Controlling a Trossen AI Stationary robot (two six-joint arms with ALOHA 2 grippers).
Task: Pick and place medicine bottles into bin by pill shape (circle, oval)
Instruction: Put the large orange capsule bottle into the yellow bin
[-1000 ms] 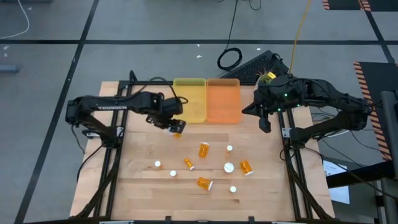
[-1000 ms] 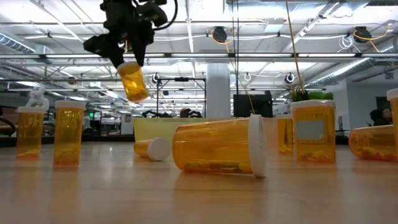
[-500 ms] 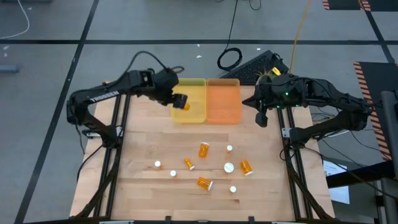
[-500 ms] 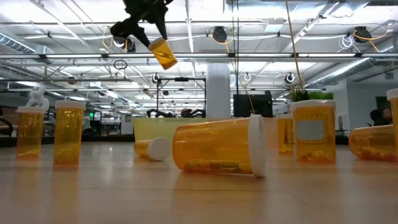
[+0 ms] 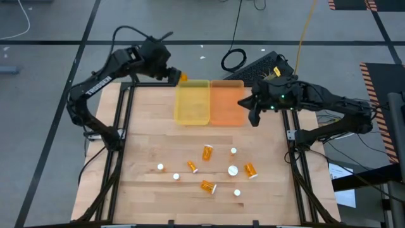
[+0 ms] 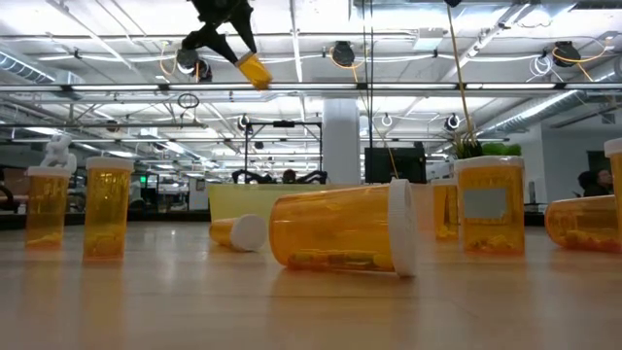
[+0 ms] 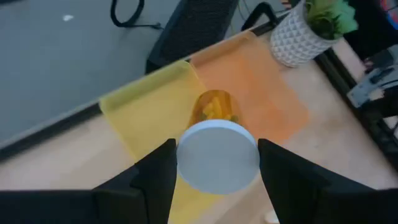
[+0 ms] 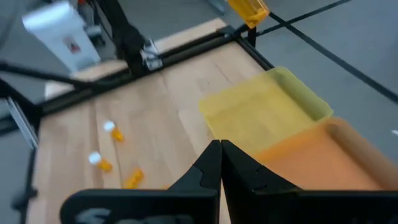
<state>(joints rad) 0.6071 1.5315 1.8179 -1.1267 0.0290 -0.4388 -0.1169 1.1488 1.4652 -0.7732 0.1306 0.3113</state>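
My left gripper (image 5: 178, 75) is high over the far left corner of the yellow bin (image 5: 193, 104), shut on one orange medicine bottle (image 5: 183, 77) with a white cap (image 7: 217, 155). In the low view that bottle (image 6: 255, 71) hangs up near the picture's top. The orange bin (image 5: 226, 102) lies against the yellow one's right side. My right gripper (image 5: 254, 118) hovers shut and empty at the orange bin's right edge. Several bottles rest on the table's middle. Some lie on their sides (image 5: 207, 152), and others stand upright on their bases (image 5: 233, 170). My left gripper pinches the bottle between its two fingers (image 7: 158, 177) at the cap end (image 7: 186, 163). The cap faces the wrist and the orange body (image 7: 213, 107) points away, so the fingers lie along the bottle. It is lifted clear and tilted, its base slanting down.
A white pot with a green plant (image 7: 305, 34) stands past the orange bin's far right corner. A dark keyboard (image 5: 261, 67) and a coiled cable (image 5: 233, 60) lie beyond the table's far edge. Bare wood lies between the bins and the loose bottles.
My left gripper has risen and gone toward the table's far edge with the bottle, from in front of the yellow bin to above its far left corner. The bottle has tipped further from upright. My right gripper has drifted left toward the orange bin.
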